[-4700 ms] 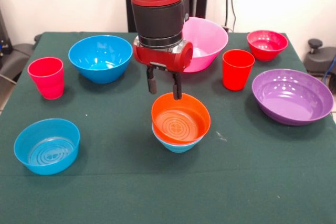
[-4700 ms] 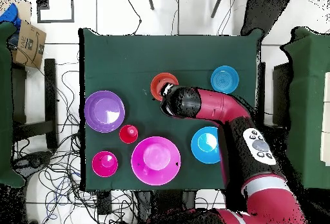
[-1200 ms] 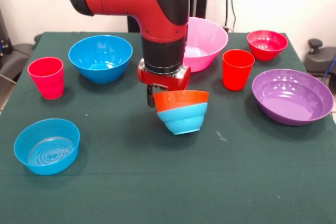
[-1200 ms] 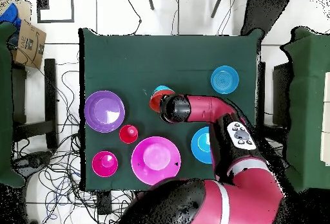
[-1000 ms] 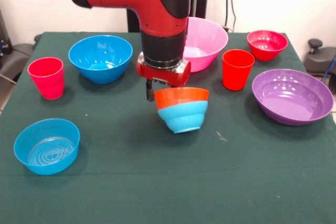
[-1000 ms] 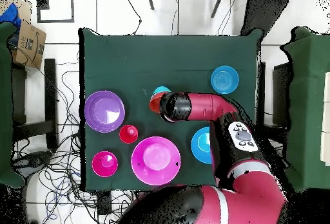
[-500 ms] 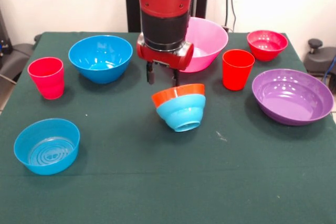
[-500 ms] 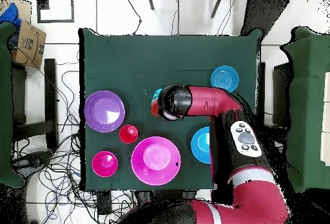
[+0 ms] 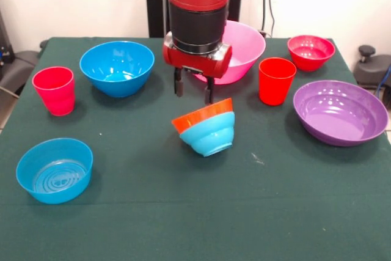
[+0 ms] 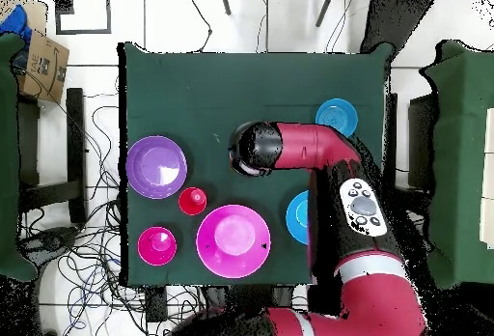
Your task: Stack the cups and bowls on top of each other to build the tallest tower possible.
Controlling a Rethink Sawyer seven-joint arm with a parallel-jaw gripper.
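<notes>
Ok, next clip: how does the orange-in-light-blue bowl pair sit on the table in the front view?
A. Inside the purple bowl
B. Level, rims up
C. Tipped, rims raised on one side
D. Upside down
C: the orange bowl nested in the light-blue bowl is tilted, its rim slanting upward, directly below the open gripper.

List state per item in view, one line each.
gripper: open, above the pair, holding nothing
orange bowl: nested in light-blue bowl, tilted
light-blue bowl: tilted
pinkish-red cup: upright, empty
orange-red cup: upright
purple bowl: upright, empty
deep blue bowl: upright, empty
</notes>
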